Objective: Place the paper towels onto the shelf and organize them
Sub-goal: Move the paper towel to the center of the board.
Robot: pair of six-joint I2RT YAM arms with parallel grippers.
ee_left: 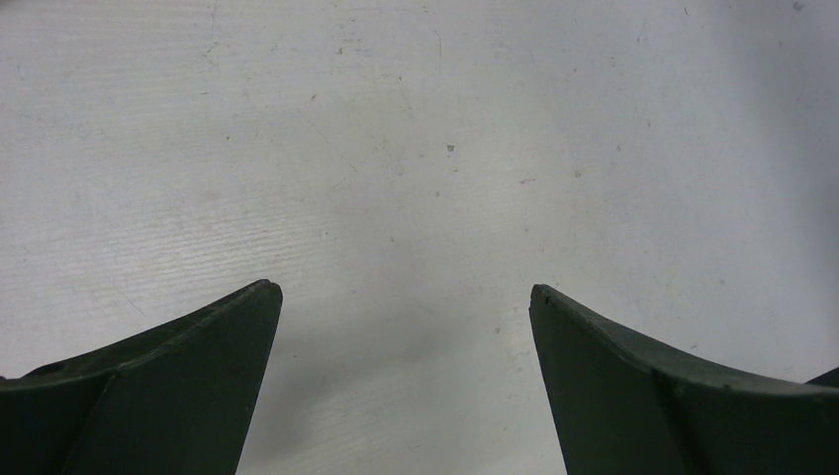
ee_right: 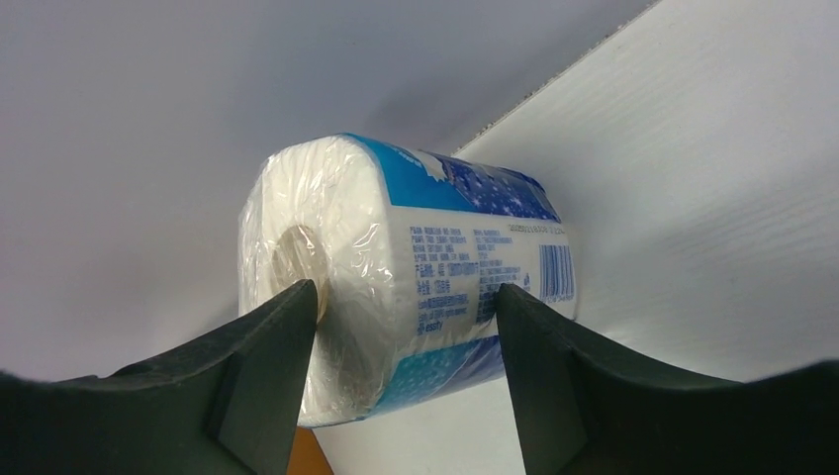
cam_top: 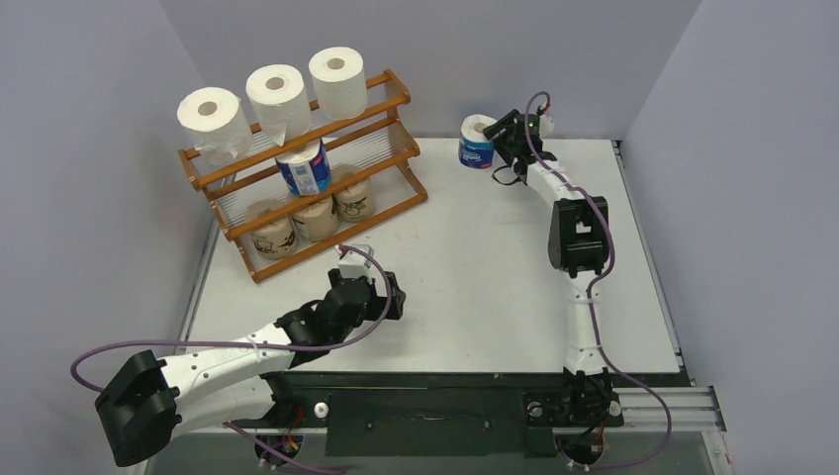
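Note:
My right gripper is closing on a blue-and-white wrapped paper towel roll at the table's far edge. One finger sits at the roll's hollow core and the other at its printed side. The orange-brown shelf stands at the far left. On its top tier are three white rolls, on the middle tier one blue-and-white roll, and on the bottom tier three brown rolls. My left gripper hangs open over bare table, in front of the shelf.
Grey walls close in the table at the back and on both sides. A black rail with both arm bases runs along the near edge. Purple cables loop beside each arm.

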